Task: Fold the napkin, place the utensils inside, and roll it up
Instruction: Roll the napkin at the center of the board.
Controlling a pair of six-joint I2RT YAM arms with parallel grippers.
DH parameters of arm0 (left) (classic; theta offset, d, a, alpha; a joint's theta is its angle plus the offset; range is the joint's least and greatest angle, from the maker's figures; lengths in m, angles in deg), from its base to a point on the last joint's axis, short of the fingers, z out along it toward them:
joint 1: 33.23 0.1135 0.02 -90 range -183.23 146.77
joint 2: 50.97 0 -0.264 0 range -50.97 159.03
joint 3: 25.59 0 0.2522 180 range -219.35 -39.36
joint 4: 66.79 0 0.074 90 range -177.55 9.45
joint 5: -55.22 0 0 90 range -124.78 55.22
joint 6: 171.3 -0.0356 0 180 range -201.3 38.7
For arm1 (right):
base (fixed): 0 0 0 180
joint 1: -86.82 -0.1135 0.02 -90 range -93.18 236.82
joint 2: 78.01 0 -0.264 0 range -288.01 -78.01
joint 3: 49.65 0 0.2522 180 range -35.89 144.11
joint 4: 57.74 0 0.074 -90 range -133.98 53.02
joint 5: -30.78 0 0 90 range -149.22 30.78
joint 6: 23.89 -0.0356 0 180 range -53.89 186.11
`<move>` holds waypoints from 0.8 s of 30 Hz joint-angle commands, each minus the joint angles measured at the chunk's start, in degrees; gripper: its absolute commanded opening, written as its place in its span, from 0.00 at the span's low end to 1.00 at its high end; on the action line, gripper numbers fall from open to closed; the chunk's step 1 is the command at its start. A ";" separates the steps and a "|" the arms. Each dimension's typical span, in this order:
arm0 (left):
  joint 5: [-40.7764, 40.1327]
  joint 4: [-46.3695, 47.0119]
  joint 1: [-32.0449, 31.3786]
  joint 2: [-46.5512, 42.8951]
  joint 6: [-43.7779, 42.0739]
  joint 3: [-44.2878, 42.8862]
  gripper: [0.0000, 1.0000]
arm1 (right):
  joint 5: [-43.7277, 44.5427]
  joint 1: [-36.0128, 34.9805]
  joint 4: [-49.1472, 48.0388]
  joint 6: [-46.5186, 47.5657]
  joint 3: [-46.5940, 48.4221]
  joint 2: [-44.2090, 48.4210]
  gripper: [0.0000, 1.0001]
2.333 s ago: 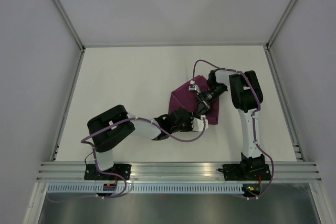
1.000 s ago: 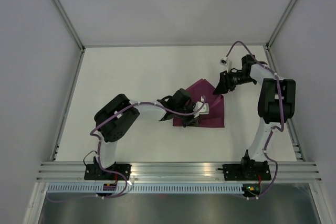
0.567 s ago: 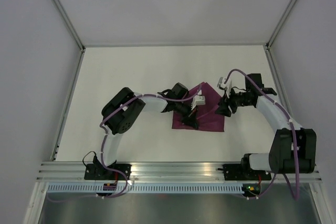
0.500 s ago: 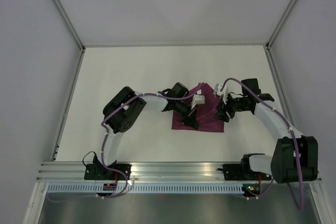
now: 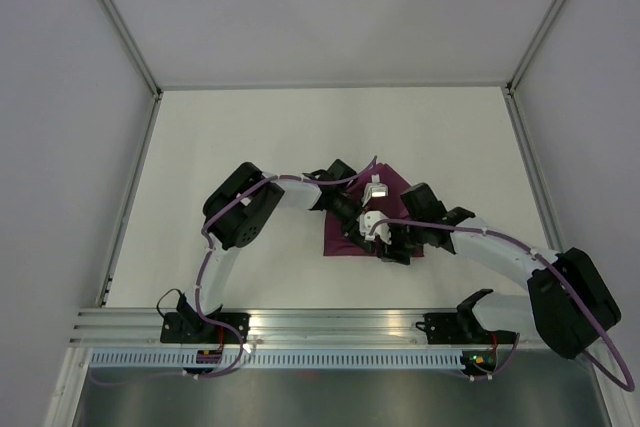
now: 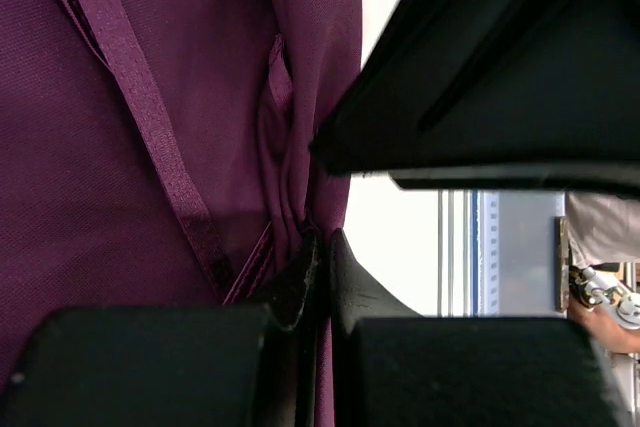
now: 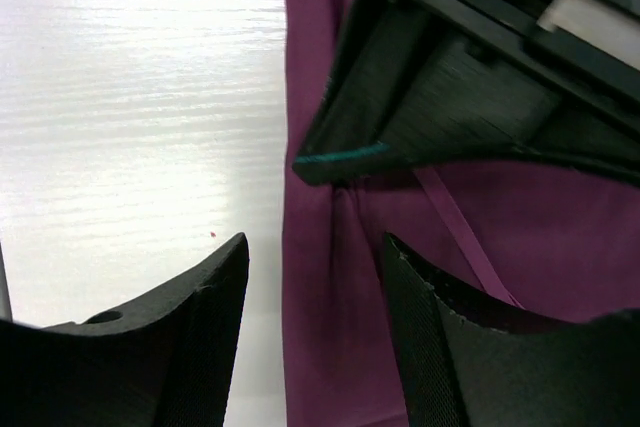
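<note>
1. White bench (image 5: 230, 137) between pale walls; the napkin (image 5: 340, 239) lies folded just right of the overhead frame's centre (no utensils show anywhere).
2. Left gripper (image 6: 322, 247): jaws together, clamped on a bunched pleat at the cloth's edge.
3. Right gripper (image 7: 312, 252): jaws apart and empty. They straddle that same edge, which runs top to bottom in its view, just below the left pinch.
4. Likely next: the right jaws close on the edge beside the left's hold.
</note>
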 commanded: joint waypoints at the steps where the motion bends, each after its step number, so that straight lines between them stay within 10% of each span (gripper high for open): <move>1: -12.77 -4.87 -0.24 4.90 0.67 3.05 0.02 | 5.00 -3.78 -6.09 -2.30 -1.17 -0.89 0.62; 18: -12.68 -2.32 -0.24 2.70 1.29 4.54 0.02 | 13.44 -10.03 -11.64 -3.72 -2.84 -7.75 0.45; 24: -12.95 0.31 0.02 -1.15 1.90 5.86 0.02 | 12.21 -10.03 -9.10 -2.57 -2.58 -9.50 0.15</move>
